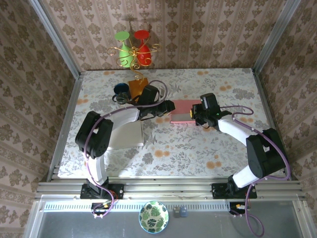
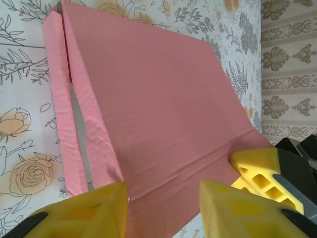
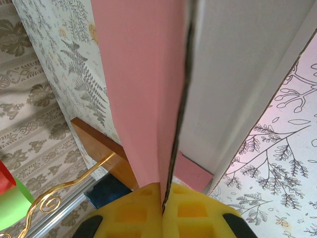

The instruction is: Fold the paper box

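**Top external view:** The paper box (image 1: pixel 182 110) lies flat near the centre of the table (image 1: pixel 198 148). The left gripper (image 1: pixel 167 107) is at the box's 9 o'clock edge. The right gripper (image 1: pixel 196 115) is at its 3 o'clock edge.

**Left wrist view:** The pink panel of the paper box (image 2: pixel 158 99) occupies the centre, with a raised flap at 9 o'clock. The fingers (image 2: pixel 84 213) stand apart, with the panel's near edge between them. They do not yet grip the panel.

**Right wrist view:** At 6 o'clock the fingers (image 3: pixel 210 201) are clamped together on an upright wall of the paper box (image 3: pixel 138 74).
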{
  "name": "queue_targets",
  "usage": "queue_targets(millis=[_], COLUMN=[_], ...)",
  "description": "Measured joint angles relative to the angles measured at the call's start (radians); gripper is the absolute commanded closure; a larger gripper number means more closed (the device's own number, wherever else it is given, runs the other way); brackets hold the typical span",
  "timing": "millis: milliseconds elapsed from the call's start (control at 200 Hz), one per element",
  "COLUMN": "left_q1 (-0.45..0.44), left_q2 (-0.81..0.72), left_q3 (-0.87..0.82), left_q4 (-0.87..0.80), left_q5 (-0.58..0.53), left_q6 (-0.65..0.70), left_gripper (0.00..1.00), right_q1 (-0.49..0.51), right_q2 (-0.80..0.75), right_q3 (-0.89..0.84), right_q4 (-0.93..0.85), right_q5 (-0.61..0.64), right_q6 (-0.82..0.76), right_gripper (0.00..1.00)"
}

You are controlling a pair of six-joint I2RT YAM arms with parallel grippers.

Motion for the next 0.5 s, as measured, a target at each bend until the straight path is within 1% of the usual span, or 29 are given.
queue_targets(millis=[185,310,430,500], left_q1=[0.001,0.001,0.001,0.001], left_q2=[0.039,0.053,0.054,0.054], left_q3=[0.0,0.0,0.0,-0.001], left_q4=[-0.004,-0.003,0.001,0.006], left_q5=[0.004,0.012,0.017,0.021], left_q6=[-0.001,-0.002,-0.007,-0.01], left_gripper=[0.62,0.67,0.75,0.76], right_q1=[0.0,0.0,0.0,0.0], right_q2=[0.0,0.0,0.001,0.001], right_q3=[0.0,0.0,-0.003,-0.005], right_q4=[0.0,0.0,0.001,0.001], right_q5=[-0.007,-0.009,-0.011,-0.014], right_q6=[0.0,0.0,0.0,-0.002], right_gripper=[1.0,1.0,1.0,1.0])
